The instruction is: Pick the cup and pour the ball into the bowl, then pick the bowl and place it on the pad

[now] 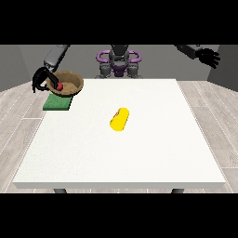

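- Bowl (pixel 68 82): brown, at the far corner of the worktop (pixel 139 153) on the view's left, directly above the green pad (pixel 57 103). Whether it rests on the pad or hangs just over it cannot be told.
- Ball (pixel 60 86): red, inside the bowl near the rim on the hand's side. Pouring appears complete.
- Cup (pixel 119 119): yellow, lying on its side near the middle of the worktop, well apart from bowl and pad.
- Hand at the view's left (pixel 41 80): at the bowl's outer edge, fingers curled round the rim.
- Hand at the view's right (pixel 210 56): raised beyond the worktop's far corner, fingers spread, holding nothing.
- Risk 1: the bowl looks held by one edge only. If it tilts away from the hand during lowering, the ball could roll out.
- Risk 2: the pad looks narrower than the bowl and lies at the worktop's edge. A release off centre could leave the bowl partly on the worktop or overhanging.
- Risk 3: release while the bowl is not yet seated could let it rock and shed the ball.
- Risk 4: withdrawing curled fingers may catch the rim and drag the bowl off the pad.
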